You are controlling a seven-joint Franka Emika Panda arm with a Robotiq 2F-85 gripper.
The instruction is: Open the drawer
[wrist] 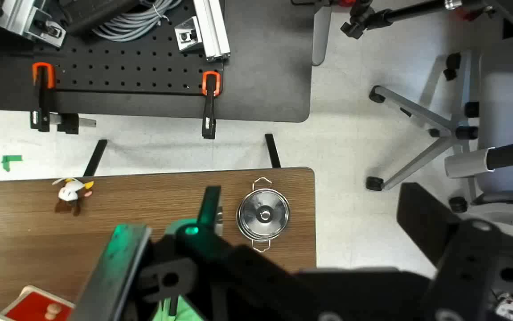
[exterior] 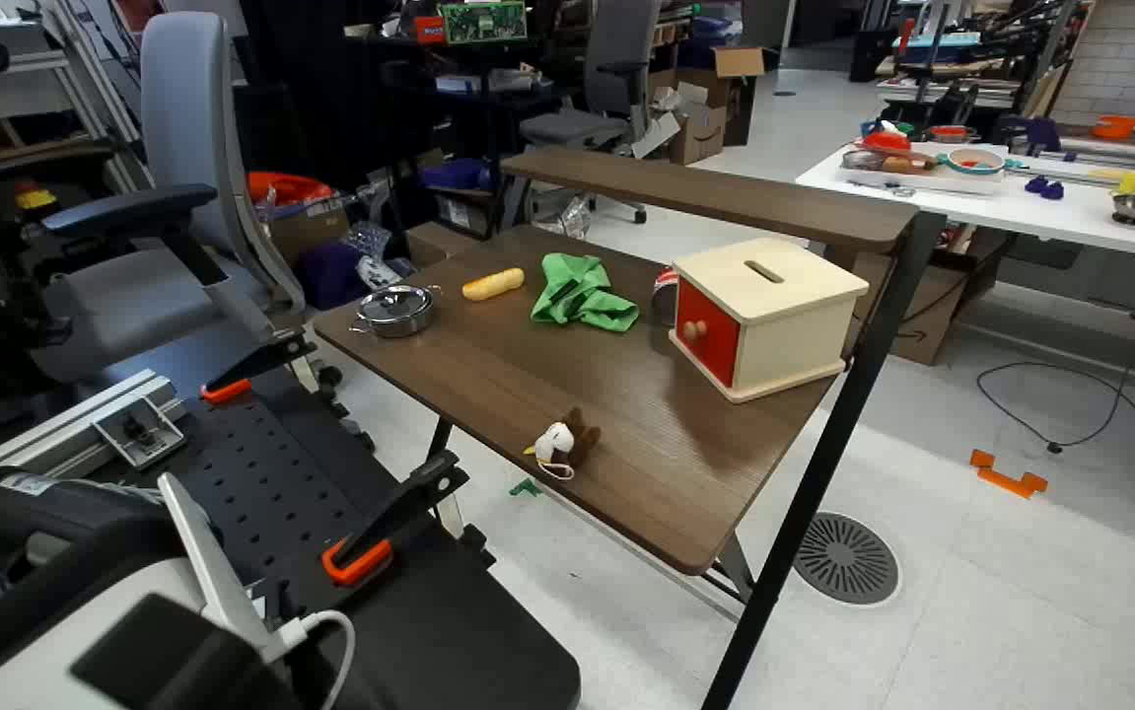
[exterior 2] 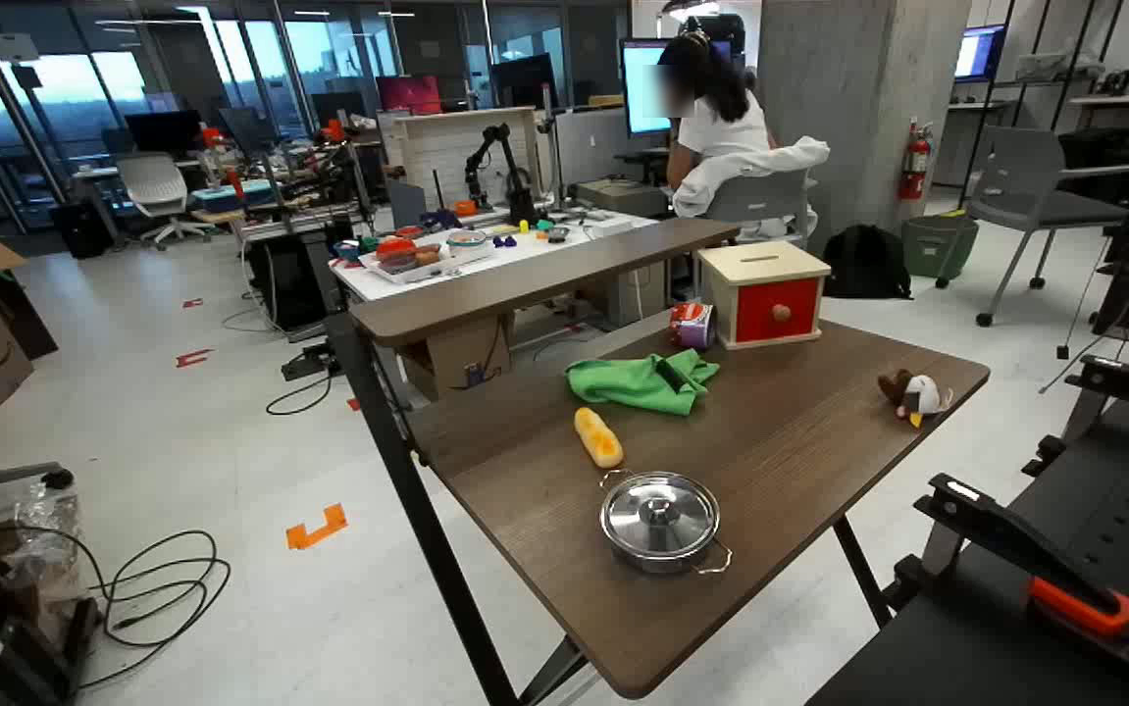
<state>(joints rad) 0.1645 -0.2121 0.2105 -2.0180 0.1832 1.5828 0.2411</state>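
The drawer has a red front with a round wooden knob, and it shows in both exterior views (exterior: 721, 340) (exterior 2: 758, 309). It sits shut, flush in the light tan wooden box (exterior: 796, 340), whose top has a slot (exterior 2: 765, 263). The box stands at one end of the brown table. In the wrist view the drawer's red front (wrist: 26, 308) is partly cut off at the lower left corner. My gripper (wrist: 312, 200) is open and empty, its two fingers wide apart, high above the table and well away from the drawer. The gripper is out of both exterior views.
On the brown table (exterior: 626, 404) are a lidded metal pot (wrist: 264, 214), a yellow bread-like toy (exterior 2: 598, 438), a green cloth (exterior 2: 638, 382), a red and purple can (exterior 2: 692, 325) and a plush bird (exterior 2: 920, 396). A raised shelf (exterior: 705, 192) runs along the table's far edge beside the box.
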